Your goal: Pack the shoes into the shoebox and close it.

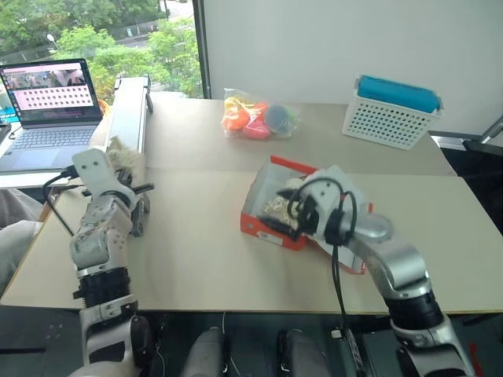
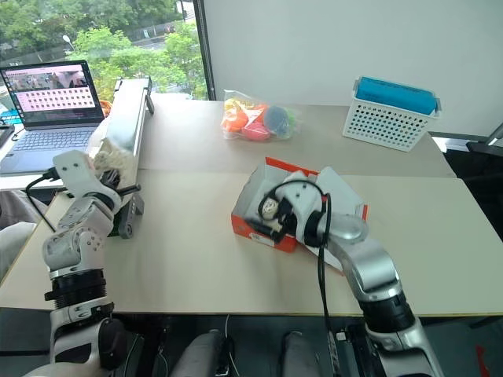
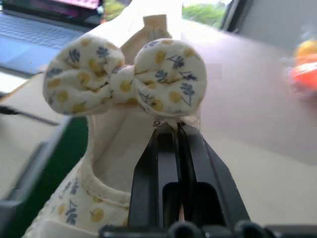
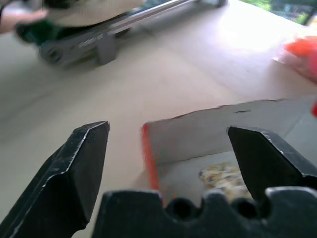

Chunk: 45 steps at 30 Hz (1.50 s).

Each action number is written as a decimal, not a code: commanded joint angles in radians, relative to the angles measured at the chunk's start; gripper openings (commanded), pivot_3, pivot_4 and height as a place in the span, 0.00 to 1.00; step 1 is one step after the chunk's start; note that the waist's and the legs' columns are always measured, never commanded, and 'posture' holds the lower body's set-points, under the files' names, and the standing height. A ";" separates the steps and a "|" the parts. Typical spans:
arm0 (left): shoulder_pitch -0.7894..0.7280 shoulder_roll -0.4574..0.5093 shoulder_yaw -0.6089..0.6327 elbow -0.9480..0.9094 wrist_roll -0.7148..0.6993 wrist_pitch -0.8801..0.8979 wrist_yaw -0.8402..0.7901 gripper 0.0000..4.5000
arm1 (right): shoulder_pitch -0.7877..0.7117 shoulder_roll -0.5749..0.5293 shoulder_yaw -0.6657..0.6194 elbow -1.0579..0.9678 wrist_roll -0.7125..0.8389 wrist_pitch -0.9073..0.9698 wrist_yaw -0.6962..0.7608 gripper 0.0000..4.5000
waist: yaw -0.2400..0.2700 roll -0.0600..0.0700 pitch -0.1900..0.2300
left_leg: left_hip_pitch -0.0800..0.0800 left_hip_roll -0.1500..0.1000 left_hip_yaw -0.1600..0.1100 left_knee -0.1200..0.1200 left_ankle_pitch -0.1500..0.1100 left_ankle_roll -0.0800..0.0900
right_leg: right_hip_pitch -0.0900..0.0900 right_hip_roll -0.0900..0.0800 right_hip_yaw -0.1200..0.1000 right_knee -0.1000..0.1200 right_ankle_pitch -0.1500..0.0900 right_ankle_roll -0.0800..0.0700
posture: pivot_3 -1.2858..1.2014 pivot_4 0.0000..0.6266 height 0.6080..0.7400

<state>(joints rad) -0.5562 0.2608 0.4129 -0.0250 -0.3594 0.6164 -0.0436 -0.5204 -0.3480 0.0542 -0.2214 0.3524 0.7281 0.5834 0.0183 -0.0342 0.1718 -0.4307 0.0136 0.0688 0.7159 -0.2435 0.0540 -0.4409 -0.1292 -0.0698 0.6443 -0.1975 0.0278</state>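
Near the worktop's (image 1: 196,267) left edge, the left gripper (image 3: 178,134) pinches 1 cream shoe (image 3: 124,79) with a flowered bow, its fingers pressed together on the heel rim. Toward the front middle, the red-orange shoebox (image 1: 263,224) stands open with the other shoe (image 4: 223,176) inside. The right gripper (image 4: 168,144) hovers over it, fingers spread wide.

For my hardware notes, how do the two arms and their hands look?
Both arms have silver-grey segmented shells with black joint rings. A black cable runs along the left arm and another loops over the right wrist. Each hand, left hand and right hand, has two matte black, angular fingers.
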 commanded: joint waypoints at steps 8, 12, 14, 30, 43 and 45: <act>-0.025 -0.143 -0.212 -0.238 -0.237 0.147 -0.140 0.02 | -0.275 0.232 -0.374 0.194 0.281 0.466 -0.297 1.00 | -0.013 0.000 0.000 | 0.000 0.000 0.001 -0.001 -0.002 0.004 | -0.001 0.001 0.001 0.001 0.000 0.000 | 0.52 0.24 0.69; -0.037 -0.195 -0.281 -0.267 -0.268 0.170 -0.144 0.02 | -0.367 0.295 -0.500 0.258 0.364 0.563 -0.392 1.00 | -0.020 0.001 0.000 | 0.000 0.000 0.001 -0.001 -0.003 0.005 | -0.001 0.001 0.001 0.002 0.000 0.000 | 0.52 0.24 0.69; -0.036 -0.207 -0.311 -0.282 -0.281 0.180 -0.160 0.02 | -0.402 0.312 -0.552 0.290 0.376 0.568 -0.442 1.00 | -0.021 0.001 0.000 | 0.000 0.000 0.001 -0.001 -0.003 0.005 | -0.001 0.002 0.001 0.002 0.000 0.000 | 0.52 0.24 0.69; -0.016 -0.197 -0.362 -0.291 -0.272 0.181 -0.165 0.00 | -0.447 0.344 -0.657 0.285 0.480 0.534 -0.589 0.60 | -0.032 0.003 0.001 | 0.000 0.000 0.001 -0.002 -0.003 0.005 | -0.002 0.002 0.002 0.001 0.000 0.000 | 0.52 0.24 0.69; 0.013 -0.092 -0.475 -0.275 -0.135 0.119 -0.210 0.17 | -0.458 0.368 -0.669 0.280 0.515 0.531 -0.680 0.20 | -0.032 0.004 0.002 | -0.001 0.000 0.001 -0.003 -0.003 0.005 | -0.002 0.002 0.002 0.000 -0.001 0.000 | 0.52 0.24 0.69; 0.016 -0.091 -0.474 -0.273 -0.138 0.124 -0.217 0.36 | -0.454 0.370 -0.679 0.282 0.514 0.517 -0.698 0.20 | -0.031 0.004 0.002 | -0.001 0.000 0.001 -0.003 -0.003 0.005 | -0.002 0.002 0.002 0.000 -0.001 0.000 | 0.52 0.24 0.69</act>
<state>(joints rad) -0.5404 0.1733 -0.0476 -0.2687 -0.5062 0.7575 -0.2460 -0.9565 0.0218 -0.6073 0.0967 0.8111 1.2762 -0.1127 -0.0125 -0.0305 0.1734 -0.4317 0.0133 0.0700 0.7127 -0.2465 0.0595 -0.4433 -0.1268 -0.0675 0.6441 -0.1980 0.0283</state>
